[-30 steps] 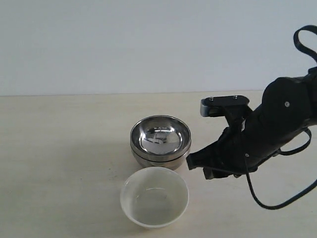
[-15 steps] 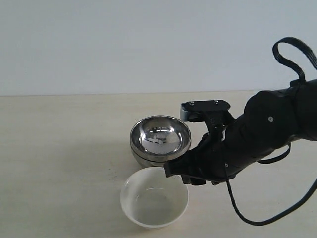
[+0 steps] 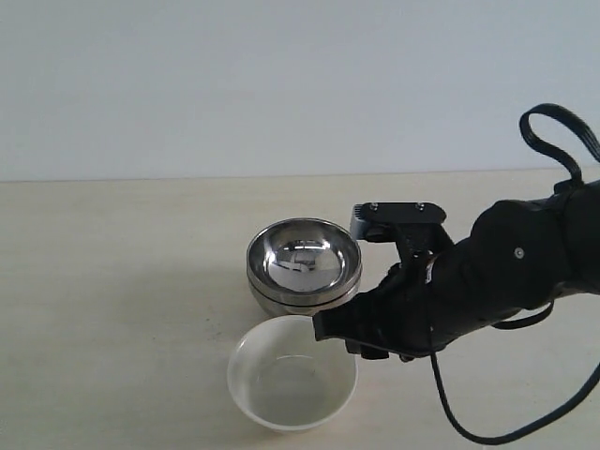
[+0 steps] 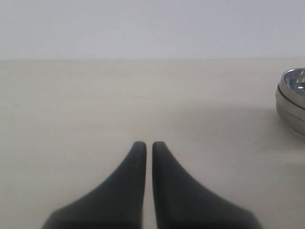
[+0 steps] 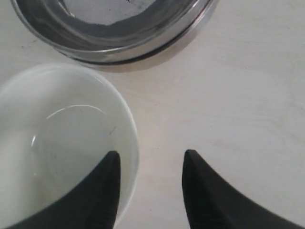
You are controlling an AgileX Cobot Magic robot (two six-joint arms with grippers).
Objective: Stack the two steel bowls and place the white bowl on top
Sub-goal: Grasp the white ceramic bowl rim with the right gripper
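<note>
1. The two steel bowls [image 3: 304,265] already sit nested one inside the other near the middle of the worktop [image 3: 112,281]. That part of the job looks done, and they make a ready seat for the last piece.
2. The white bowl [image 3: 292,371] stands upright on the worktop just in front of the steel pair, very close to them and possibly touching; only it remains to be lifted on top.
3. The right claw [image 5: 150,164] is parted and holds nothing. One finger hangs over the inside of the white bowl and the other outside its wall, so the rim lies between them, which I take as lining up for a pinch on the rim.
4. The left claw [image 4: 144,146] is nearly closed, a thin slit between its tips, nothing in it. It sits well off to the side, apparently out of the way.
5. I can read no brand, label or lettering on any bowl or on the arms.
</note>
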